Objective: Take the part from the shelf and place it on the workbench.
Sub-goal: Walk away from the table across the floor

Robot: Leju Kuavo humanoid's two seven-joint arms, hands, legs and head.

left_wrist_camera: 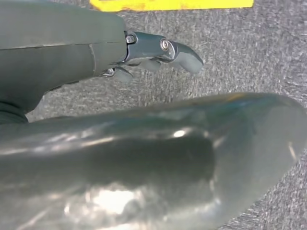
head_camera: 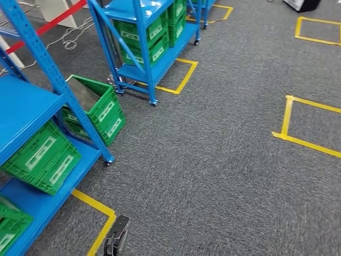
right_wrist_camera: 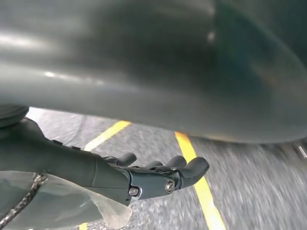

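A clear plastic film and a braided cable lie against the back of my right hand in the right wrist view. The hand's fingers are only slightly curled. My left hand hangs low at the bottom edge of the head view, over the grey carpet. Up close, the left hand has its fingers stretched out with nothing in them. A blue shelf stands at the left with green crates on its lower levels.
A tilted green crate sits by the near shelf's leg. A second blue shelf on wheels stands further back with more green crates. Yellow tape squares mark the carpet at the right, and a yellow tape line runs beside my left hand.
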